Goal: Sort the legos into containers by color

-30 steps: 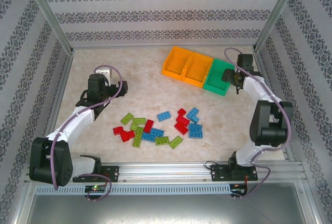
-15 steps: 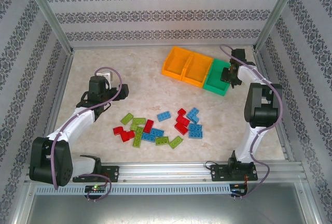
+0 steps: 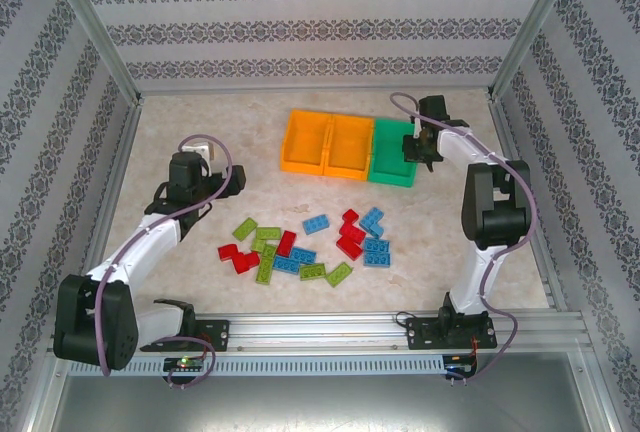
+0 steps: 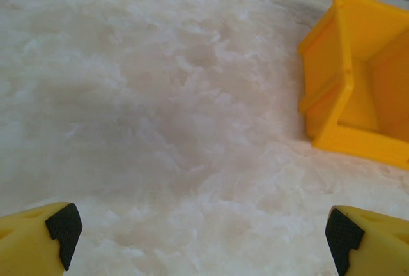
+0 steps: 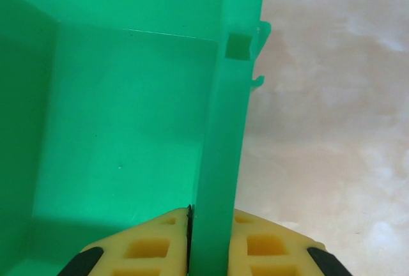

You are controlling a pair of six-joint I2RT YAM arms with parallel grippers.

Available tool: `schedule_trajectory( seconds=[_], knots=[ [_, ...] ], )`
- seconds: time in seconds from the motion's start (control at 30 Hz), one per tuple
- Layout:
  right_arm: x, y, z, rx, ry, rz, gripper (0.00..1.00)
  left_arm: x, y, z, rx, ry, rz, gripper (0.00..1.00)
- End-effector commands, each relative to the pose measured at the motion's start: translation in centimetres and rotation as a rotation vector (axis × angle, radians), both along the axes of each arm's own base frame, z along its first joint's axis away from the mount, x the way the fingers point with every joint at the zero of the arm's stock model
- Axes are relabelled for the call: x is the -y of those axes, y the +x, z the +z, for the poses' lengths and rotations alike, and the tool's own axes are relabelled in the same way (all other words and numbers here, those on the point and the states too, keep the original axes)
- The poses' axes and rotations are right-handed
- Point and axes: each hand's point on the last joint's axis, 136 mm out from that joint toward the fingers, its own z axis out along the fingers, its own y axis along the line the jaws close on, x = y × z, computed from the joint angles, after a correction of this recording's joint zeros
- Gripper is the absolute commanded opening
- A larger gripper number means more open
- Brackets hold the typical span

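Note:
Three containers stand in a row at the back: two orange ones and a green one. My right gripper is shut on the green container's right wall, one finger inside and one outside. The green container's inside looks empty. Red, blue and light green legos lie scattered in the middle of the table. My left gripper hovers at the left, wide open with nothing between its fingers; the nearest orange container is ahead of it to the right.
Patterned walls and metal posts enclose the marble table. The right arm's elbow rises beside the legos. A metal rail runs along the near edge.
The right gripper closed on the green container's wall and dragged it left; the whole row of containers slid left and squared up. The left arm barely moved.

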Motion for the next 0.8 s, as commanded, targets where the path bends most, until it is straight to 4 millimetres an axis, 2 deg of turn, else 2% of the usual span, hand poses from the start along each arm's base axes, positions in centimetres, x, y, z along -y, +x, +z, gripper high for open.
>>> schedule_trajectory(
  seconds=[0.0, 0.3, 0.33, 0.37, 0.5, 0.6, 0.77],
  knots=[
    [-1.6, -0.9, 0.7, 0.017, 0.010, 0.118, 0.14, 0.1, -0.9, -0.1, -0.011, -0.002, 0.010, 1.00],
    [-3.4, -1.9, 0.7, 0.028, 0.046, 0.211, 0.15, 0.1, -1.3, -0.2, -0.004, 0.000, 0.006, 1.00],
    [-3.4, -1.8, 0.8, 0.031, 0.044, 0.211, 0.18, 0.1, -1.3, -0.1, -0.002, -0.003, 0.005, 1.00],
    [-3.3, -1.7, 1.0, 0.033, 0.038, 0.201, 0.29, 0.1, -1.3, -0.2, -0.003, -0.003, 0.005, 1.00],
    [-2.9, -1.6, 2.7, 0.066, 0.033, 0.157, 0.79, 0.1, -1.3, -0.1, -0.002, -0.001, 0.001, 1.00],
    [-3.0, -2.5, 4.7, 0.100, 0.061, 0.131, 0.83, 0.1, -1.3, -0.1, -0.010, 0.007, -0.001, 1.00],
    [-3.8, -6.5, 6.1, 0.069, 0.108, 0.109, 0.83, 0.6, -1.5, -0.5, -0.026, 0.001, -0.033, 1.00]
  ],
)
